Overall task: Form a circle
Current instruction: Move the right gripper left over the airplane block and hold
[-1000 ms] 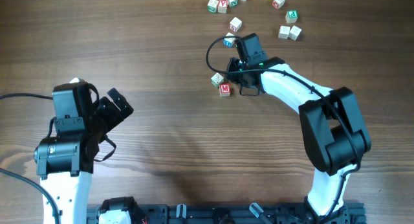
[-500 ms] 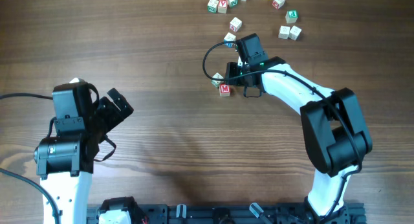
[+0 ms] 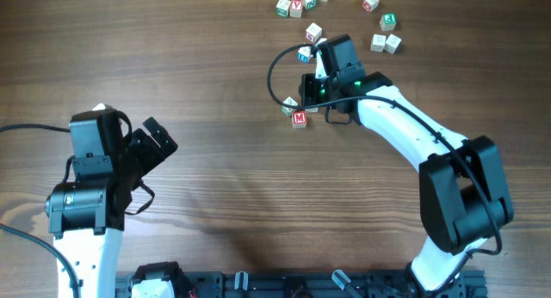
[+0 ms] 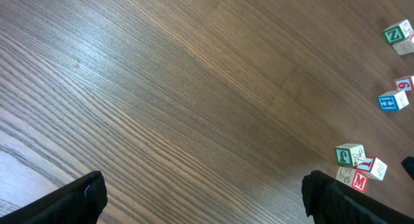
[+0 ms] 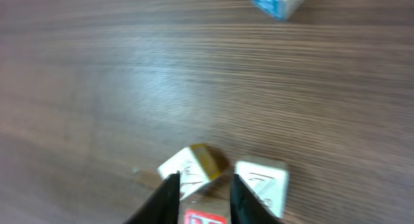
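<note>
Beside the circle (image 3: 299, 119), the right gripper (image 5: 202, 180) has risen a little above the small group of cubes, though I cannot tell whether its narrowed jaws pinch anything.

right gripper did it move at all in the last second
Yes, slightly: in the overhead view the right gripper has shifted toward the far scattered cubes, away from the red M cube, which stayed put.

Brown, streaked wood grain covers the surface (image 3: 215, 57). The circle (image 3: 298, 117) has whitish cubes, one with a red M; the scattered cubes (image 3: 388, 21) carry green, red and blue letters.
</note>
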Robot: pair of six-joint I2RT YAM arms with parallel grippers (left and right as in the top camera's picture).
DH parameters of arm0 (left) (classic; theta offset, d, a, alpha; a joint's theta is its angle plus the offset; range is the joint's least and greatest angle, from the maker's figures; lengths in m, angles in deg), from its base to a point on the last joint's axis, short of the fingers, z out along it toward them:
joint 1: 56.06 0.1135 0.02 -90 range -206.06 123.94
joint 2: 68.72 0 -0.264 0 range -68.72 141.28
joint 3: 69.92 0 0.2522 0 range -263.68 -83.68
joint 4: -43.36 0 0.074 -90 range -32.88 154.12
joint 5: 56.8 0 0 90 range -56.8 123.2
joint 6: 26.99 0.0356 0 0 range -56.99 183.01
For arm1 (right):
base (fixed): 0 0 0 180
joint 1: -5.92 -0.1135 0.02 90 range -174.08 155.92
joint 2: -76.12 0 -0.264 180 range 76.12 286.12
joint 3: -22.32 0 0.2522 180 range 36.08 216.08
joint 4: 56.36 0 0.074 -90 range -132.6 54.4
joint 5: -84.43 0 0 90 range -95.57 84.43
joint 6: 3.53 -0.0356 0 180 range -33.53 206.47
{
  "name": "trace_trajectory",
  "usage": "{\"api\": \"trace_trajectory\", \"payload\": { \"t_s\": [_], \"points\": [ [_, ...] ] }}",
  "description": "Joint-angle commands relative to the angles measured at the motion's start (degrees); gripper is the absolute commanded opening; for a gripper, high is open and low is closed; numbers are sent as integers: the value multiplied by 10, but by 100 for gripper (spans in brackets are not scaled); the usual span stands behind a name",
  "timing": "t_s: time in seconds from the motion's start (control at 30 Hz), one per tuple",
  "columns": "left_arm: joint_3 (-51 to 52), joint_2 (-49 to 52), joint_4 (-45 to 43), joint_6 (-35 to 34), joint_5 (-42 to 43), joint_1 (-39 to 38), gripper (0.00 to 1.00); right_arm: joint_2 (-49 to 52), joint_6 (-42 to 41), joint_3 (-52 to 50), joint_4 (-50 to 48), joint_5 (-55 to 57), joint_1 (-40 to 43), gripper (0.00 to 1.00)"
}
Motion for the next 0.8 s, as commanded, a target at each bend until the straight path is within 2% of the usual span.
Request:
{"api": "trace_trajectory", "payload": {
  "t_s": [0.0, 0.13, 0.4, 0.77],
  "points": [
    [2, 0, -1, -4, -7, 3, 100, -4, 52, 5, -10, -42, -29, 13],
    [2, 0, -1, -4, -7, 3, 100, 28, 50, 5, -25, -42, -64, 7],
    [2, 0, -1, -4, -7, 3, 100, 54, 47, 5, -39, -18, -94, 6],
    [2, 0, -1, -4, -7, 3, 100, 71, 49, 5, -33, 94, -97, 4]
  ]
}}
